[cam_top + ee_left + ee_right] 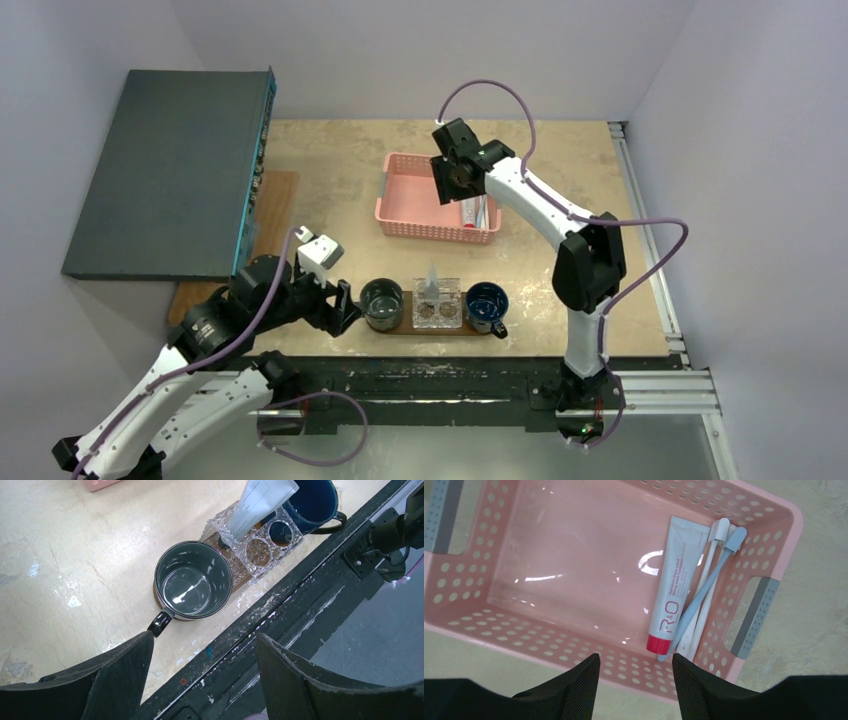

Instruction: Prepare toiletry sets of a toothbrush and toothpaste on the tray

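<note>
Surface: beige speckled table (330, 170), white walls, pink basket (385, 205) at the far middle. The tray (450, 331) at the near edge carries a grey mug (381, 303), a clear holder (438, 305) and a blue mug (487, 303). One toothpaste tube (260, 500) stands in the holder.

Stock left in the basket: toothpaste (674, 587) and toothbrushes (702, 592), bunched against one end wall, touching, brushes crossed.

Right gripper (636, 662) hovers above the basket, fingers apart, nothing between them. Left gripper (202, 642) sits beside the grey mug, likewise spread and empty.

Risks (judgement only):
- A descent onto the bunch could pinch two items at once.
- A finger could catch the lattice wall and drag the basket.
- Slim handles may twist out of a pinch.
- On delivery, a bump to the holder could topple the standing tube.
</note>
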Robot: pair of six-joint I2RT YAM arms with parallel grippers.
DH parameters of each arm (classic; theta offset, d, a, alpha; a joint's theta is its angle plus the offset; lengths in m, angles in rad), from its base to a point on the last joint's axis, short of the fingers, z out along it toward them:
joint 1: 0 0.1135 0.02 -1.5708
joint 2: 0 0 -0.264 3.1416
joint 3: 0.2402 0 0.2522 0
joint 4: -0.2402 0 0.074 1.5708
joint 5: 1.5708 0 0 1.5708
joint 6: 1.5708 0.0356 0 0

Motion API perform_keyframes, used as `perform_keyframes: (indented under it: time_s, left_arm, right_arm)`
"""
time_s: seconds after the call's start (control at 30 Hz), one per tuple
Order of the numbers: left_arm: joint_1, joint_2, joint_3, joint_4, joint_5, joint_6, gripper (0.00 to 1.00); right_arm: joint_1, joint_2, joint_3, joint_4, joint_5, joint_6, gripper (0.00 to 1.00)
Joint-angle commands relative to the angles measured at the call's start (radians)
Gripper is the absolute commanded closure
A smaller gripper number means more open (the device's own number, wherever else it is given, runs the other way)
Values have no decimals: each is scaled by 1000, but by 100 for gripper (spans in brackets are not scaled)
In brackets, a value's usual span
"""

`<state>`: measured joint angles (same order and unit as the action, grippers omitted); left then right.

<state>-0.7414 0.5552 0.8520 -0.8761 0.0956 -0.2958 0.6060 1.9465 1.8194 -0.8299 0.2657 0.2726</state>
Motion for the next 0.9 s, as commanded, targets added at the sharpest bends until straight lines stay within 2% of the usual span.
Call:
perform_keyframes:
  time_s: [0.0,0.33,0.87]
  left_arm:
    - [4,4,-5,42,-13,3,26]
    - [3,15,-4,43,-14,3,26]
    - [4,12,-2,41,-18,4,25]
  right_arm:
    - [-40,21,-18,79,-33,3,42]
    - [-114,139,8,120,-106,23,42]
    - [-158,271,65,125,-96,33,40]
